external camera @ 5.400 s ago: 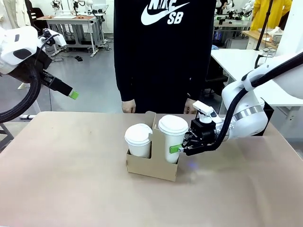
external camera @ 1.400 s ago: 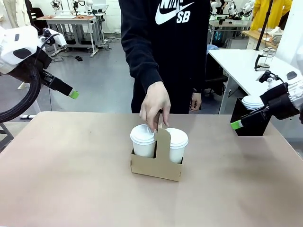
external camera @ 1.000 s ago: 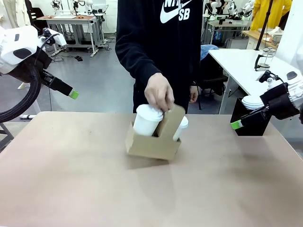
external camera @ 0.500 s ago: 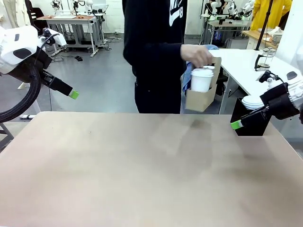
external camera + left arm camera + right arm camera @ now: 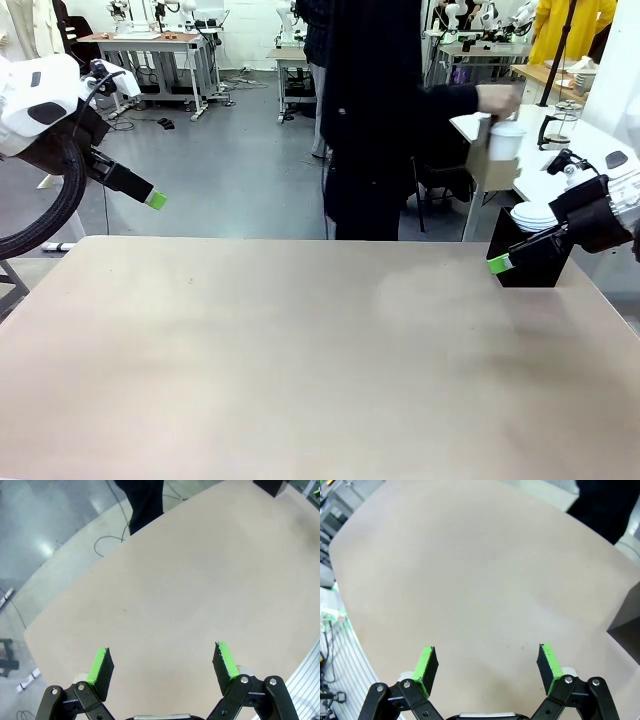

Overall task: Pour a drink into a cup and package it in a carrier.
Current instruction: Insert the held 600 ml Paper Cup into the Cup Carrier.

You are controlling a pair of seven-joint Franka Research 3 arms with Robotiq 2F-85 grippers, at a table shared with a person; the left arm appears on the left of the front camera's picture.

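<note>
Hovering above the table (image 5: pixel 300 350) with jaws spread wide and gripping nothing: left gripper (image 5: pixel 162 662) and right gripper (image 5: pixel 487 667). Well beyond the right gripper's fingertips, off the table, carrier (image 5: pixel 487 160) with cup (image 5: pixel 506 140), carried in a person's hand (image 5: pixel 495 98).

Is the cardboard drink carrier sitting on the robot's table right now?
No, the carrier with a cup in it hangs from the person's hand beyond the table's far right corner.
</note>
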